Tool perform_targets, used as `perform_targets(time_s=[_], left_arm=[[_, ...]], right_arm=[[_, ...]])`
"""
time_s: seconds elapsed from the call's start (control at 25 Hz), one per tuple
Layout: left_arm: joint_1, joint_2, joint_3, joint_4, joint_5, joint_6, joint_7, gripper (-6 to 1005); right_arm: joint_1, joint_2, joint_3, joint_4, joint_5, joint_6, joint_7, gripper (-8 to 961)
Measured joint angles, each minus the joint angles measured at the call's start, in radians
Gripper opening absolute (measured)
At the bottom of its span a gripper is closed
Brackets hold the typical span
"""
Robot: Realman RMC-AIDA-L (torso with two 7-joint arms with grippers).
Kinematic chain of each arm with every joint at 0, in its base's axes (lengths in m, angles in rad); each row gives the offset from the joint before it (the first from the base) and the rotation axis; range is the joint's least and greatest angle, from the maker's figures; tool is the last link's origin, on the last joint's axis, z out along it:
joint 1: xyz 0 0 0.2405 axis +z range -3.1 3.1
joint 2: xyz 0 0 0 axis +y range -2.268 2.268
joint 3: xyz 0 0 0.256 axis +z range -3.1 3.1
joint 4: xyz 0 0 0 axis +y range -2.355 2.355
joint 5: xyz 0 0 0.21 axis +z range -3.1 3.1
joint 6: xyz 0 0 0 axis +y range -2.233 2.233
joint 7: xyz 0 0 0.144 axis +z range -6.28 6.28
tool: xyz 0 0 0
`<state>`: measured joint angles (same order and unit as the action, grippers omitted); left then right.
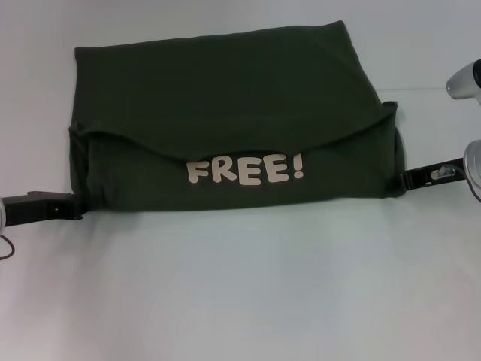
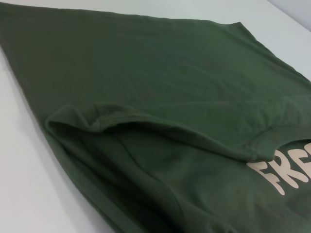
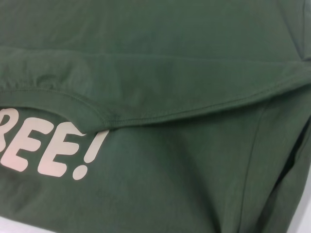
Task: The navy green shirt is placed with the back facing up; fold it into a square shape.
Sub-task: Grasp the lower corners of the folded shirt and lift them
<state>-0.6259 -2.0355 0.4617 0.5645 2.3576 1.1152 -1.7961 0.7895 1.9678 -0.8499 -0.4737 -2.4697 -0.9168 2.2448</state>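
Grippers, left [image 1: 75, 204] and right [image 1: 404, 179], lie low at the folded shirt's [image 1: 225, 105] near corners, finger state unclear.

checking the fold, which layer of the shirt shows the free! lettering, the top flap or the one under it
The lower layer of the navy green shirt, nearest the robot, shows the FREE! lettering; the plain top flap folded over it stops just above the letters.

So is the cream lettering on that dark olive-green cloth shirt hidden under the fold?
No, the cream "FREE!" lettering lies uncovered on the dark olive-green cloth shirt, just below the folded-over edge.
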Motion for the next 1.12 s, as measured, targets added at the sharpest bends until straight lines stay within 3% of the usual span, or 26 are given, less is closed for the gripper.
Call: perform_targets(time_s=[0.28,0.84,1.12], left_arm=[[0.000,0.000,0.000,0.001,0.000,0.019,0.000,15],[0.013,0.028,-0.012,0.080,0.018,0.235,-0.057,16],[0.021,0.048,-0.036,0.130,0.061,0.383,-0.085,15]], right_arm=[[-0.006,-0.001,-0.002,-0.015,0.000,-0.016,-0.001,45],[-0.104,-0.008,0.037,-0.225,0.009,-0.247,-0.002,46],[-0.164,-0.003,0.154,-0.306,0.014,-0.449,-0.087,45]])
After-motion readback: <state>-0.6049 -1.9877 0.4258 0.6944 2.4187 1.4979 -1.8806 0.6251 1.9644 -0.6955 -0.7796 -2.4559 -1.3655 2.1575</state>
